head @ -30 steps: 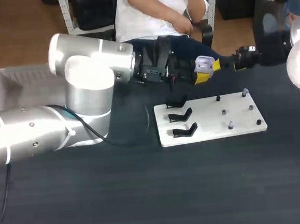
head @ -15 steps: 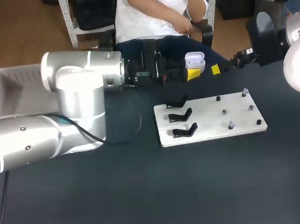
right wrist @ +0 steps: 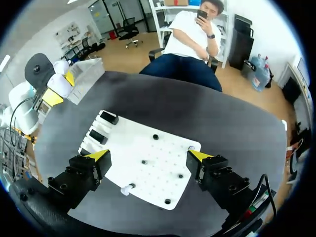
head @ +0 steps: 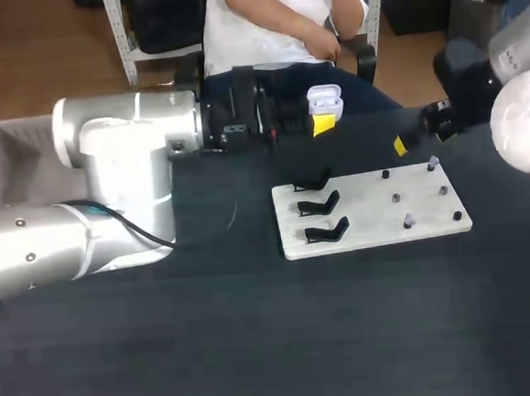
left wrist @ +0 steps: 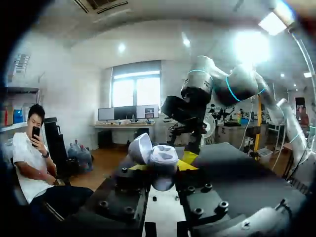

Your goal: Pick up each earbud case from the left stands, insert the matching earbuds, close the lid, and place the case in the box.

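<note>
The left tool is clenched on a glossy, rounded white case, its lid hinged open, held above the far edge of the dark desk. The right tool hangs released over a flat white board carrying curved black stands and small pegs.

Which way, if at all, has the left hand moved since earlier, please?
Yes: the left hand, holding the earbud case, moved left, toward the left end of the white board.

Bright even overhead light, left arm glaring (right arm more so), faint shadows on table
</note>
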